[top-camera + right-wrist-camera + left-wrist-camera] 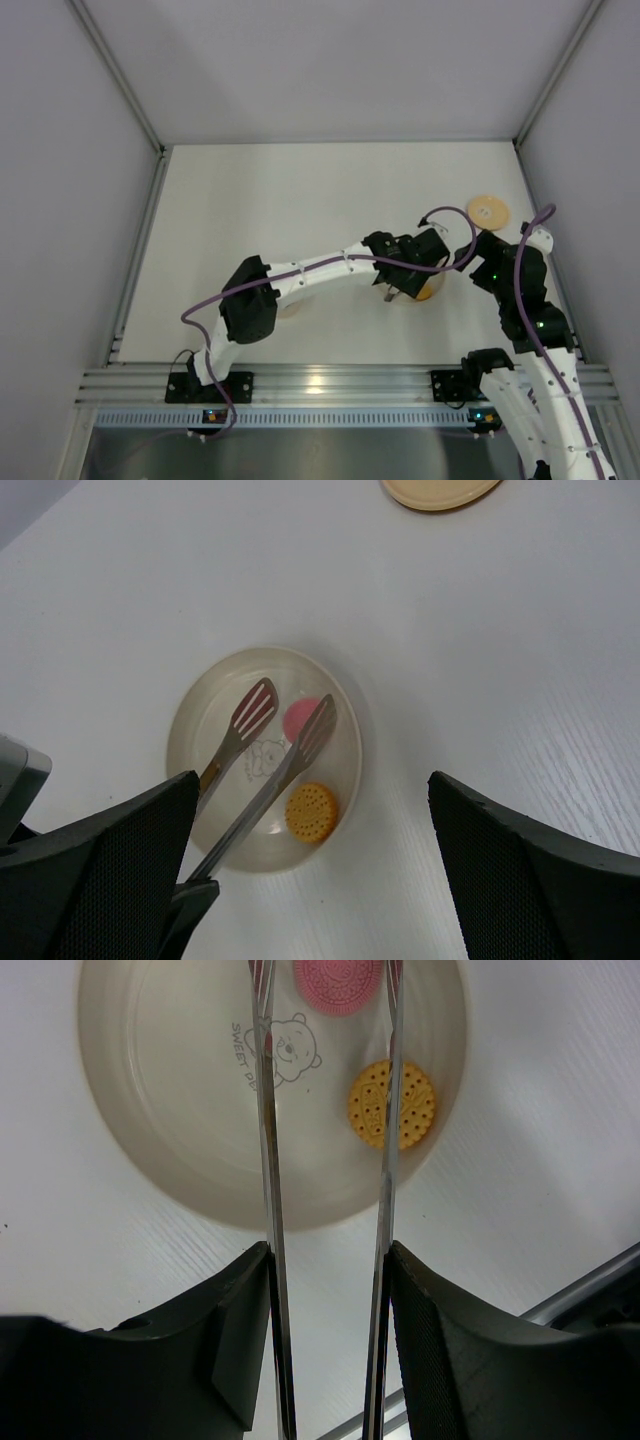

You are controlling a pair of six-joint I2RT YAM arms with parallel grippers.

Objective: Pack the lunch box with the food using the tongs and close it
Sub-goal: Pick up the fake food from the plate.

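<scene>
The left gripper is clamped on the tongs, whose two arms stand apart (not squeezed together). Their flat ends hang over the pale plate, either side of a pink piece, with an orange biscuit just beside. The right gripper hovers above with its jaws spread wide, holding nothing. The wooden lid lies on the table, well apart from the plate.
</scene>
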